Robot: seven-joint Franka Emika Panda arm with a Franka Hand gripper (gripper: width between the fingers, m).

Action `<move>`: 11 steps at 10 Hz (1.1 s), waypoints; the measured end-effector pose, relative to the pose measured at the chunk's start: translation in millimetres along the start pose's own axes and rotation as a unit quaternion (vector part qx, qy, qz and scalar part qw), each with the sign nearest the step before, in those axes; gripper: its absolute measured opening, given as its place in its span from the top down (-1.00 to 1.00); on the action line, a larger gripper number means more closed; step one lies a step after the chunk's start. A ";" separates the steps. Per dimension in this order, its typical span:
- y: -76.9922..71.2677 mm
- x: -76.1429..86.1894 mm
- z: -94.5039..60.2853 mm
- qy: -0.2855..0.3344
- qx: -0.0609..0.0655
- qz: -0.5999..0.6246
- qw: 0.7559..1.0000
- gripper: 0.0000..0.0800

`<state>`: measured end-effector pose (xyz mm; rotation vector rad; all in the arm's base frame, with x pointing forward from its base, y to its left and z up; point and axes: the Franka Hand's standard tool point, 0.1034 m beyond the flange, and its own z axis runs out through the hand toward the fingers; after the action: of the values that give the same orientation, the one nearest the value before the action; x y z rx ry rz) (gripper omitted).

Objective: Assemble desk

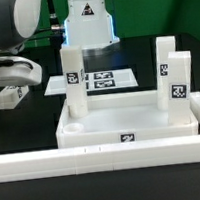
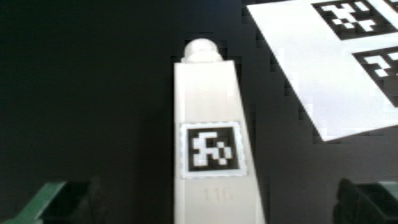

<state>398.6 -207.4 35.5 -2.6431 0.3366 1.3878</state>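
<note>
We see the desk top (image 1: 131, 122) lying upturned on the black counter (image 1: 20, 125), its raised rim facing up so the corner sockets can take legs. It sits against the long low white rail (image 1: 94, 156), which we judge squares it and braces it. Three legs already stand in it: one (image 1: 74, 83) at the exterior view's left, two (image 1: 164, 64) (image 1: 180, 83) at the right. The fourth leg (image 1: 11, 95) lies loose on the counter at the exterior view's far left, well apart from the desk top, under the arm. In the wrist view this leg (image 2: 210, 130) lies flat, tag up, its rounded peg pointing to the top of the view, past the marker board (image 2: 338, 60) nearby. The tool (image 2: 210, 200) hangs above it with fingers (image 2: 48, 200) spread wide on either side, gripping nothing, so we judge a grasp comes next.
</note>
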 end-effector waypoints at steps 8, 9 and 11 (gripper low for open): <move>1.8 21.8 12.7 0.022 -0.015 0.000 1.000 -0.31; 2.0 21.8 12.7 0.022 -0.015 0.000 1.000 0.07; 2.6 21.6 12.7 0.022 -0.015 0.000 1.000 0.28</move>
<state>399.8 -210.0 10.5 -2.7009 0.3250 1.3460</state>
